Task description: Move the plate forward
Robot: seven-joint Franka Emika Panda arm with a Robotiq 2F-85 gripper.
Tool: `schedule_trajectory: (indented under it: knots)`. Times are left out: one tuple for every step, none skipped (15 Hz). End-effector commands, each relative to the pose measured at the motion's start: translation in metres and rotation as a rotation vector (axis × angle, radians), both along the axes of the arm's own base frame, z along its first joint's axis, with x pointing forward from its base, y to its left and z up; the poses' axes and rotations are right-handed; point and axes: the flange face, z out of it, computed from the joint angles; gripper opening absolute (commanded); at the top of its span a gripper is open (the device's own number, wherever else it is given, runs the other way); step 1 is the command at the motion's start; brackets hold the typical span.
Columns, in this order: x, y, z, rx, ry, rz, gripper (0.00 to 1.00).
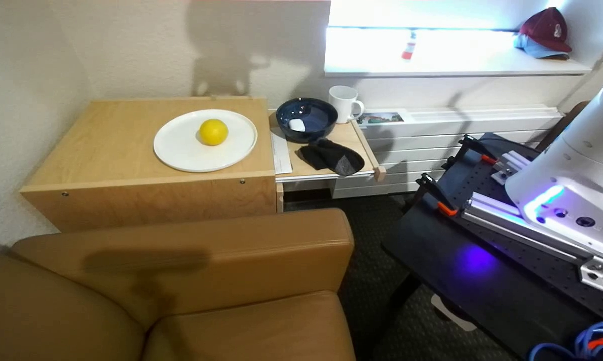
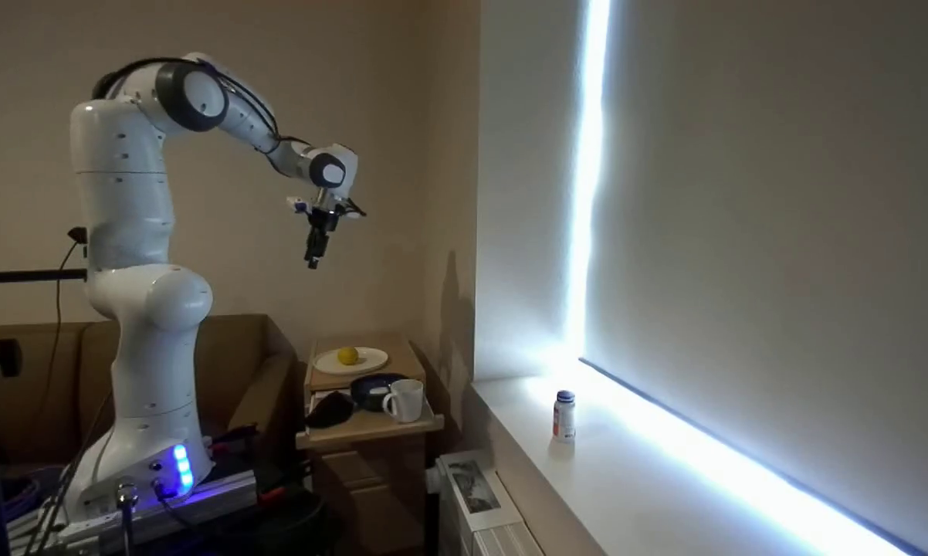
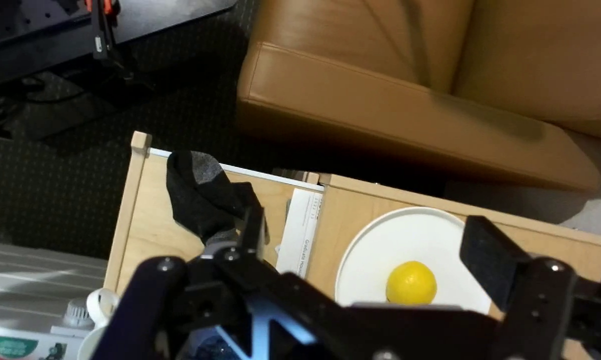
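Observation:
The flat round white plate [image 1: 178, 148] lies on top of a light wood cabinet [image 1: 106, 140]. A yellow round fruit [image 1: 213, 132] sits near its middle. The plate [image 2: 371, 359] and fruit [image 2: 347, 355] also show in an exterior view from farther off. My gripper [image 2: 312, 262] is in the air well above the cabinet, pointing down. In the wrist view my gripper [image 3: 368, 245] has its fingers wide apart with nothing held. The plate [image 3: 380, 245] shows below and between the fingers, its near part and right edge hidden by the gripper. The fruit [image 3: 411, 283] shows fully or nearly so.
A pulled-out drawer or shelf [image 1: 377, 170] beside the cabinet top holds a dark blue bowl [image 1: 321, 120], a white mug [image 1: 342, 103], a black cloth item [image 1: 331, 158] and a paper [image 1: 281, 155]. A brown sofa [image 1: 261, 250] stands along the cabinet. Walls stand behind it.

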Motion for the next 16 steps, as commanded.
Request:
schedule_trajectory:
  knots:
    - [0.074, 0.012, -0.035, -0.055, 0.076, -0.185, 1.00]
    - [0.089, 0.017, -0.046, -0.079, 0.105, -0.230, 1.00]
    - [0.100, 0.026, -0.056, -0.083, 0.130, -0.229, 1.00]
    - [0.105, 0.032, -0.048, -0.077, 0.148, -0.213, 1.00]
    - [0.086, 0.018, -0.052, -0.062, 0.114, -0.209, 1.00]
    - [0.095, 0.025, -0.057, -0.061, 0.130, -0.211, 1.00]
    - [0.101, 0.031, -0.058, -0.061, 0.139, -0.210, 1.00]
    - [0.104, 0.033, -0.058, -0.060, 0.142, -0.209, 1.00]
    - [0.104, 0.034, -0.055, -0.060, 0.141, -0.210, 1.00]
    - [0.110, 0.033, -0.065, -0.103, 0.144, -0.263, 1.00]
    - [0.119, 0.034, -0.079, -0.125, 0.139, -0.361, 1.00]
    - [0.127, 0.039, -0.092, -0.114, 0.146, -0.419, 1.00]
    - [0.134, 0.046, -0.104, -0.120, 0.130, -0.481, 1.00]
    - [0.140, 0.053, -0.115, -0.128, 0.110, -0.540, 1.00]
    - [0.145, 0.063, -0.130, -0.143, 0.084, -0.593, 1.00]
    - [0.149, 0.072, -0.143, -0.168, 0.055, -0.640, 1.00]
